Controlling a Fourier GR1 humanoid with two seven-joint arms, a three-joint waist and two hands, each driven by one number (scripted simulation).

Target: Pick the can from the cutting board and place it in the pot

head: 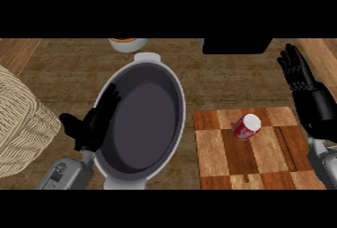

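A red can [247, 127] with a white top stands upright on the checkered wooden cutting board [223, 156] at the right. To its left lies the grey pot [141, 118], oval, with a white handle at its far end and nothing visible inside. My right hand [309, 95] is open, fingers straight and pointing away, just past the board's right edge and apart from the can. My left hand [92, 122] is open too, resting against the pot's left rim.
A woven basket [20, 124] fills the left edge. An orange-and-white bowl [127, 43] sits beyond the pot's far handle, and a black object [237, 45] sits at the back right. Bare wooden counter lies between pot and board.
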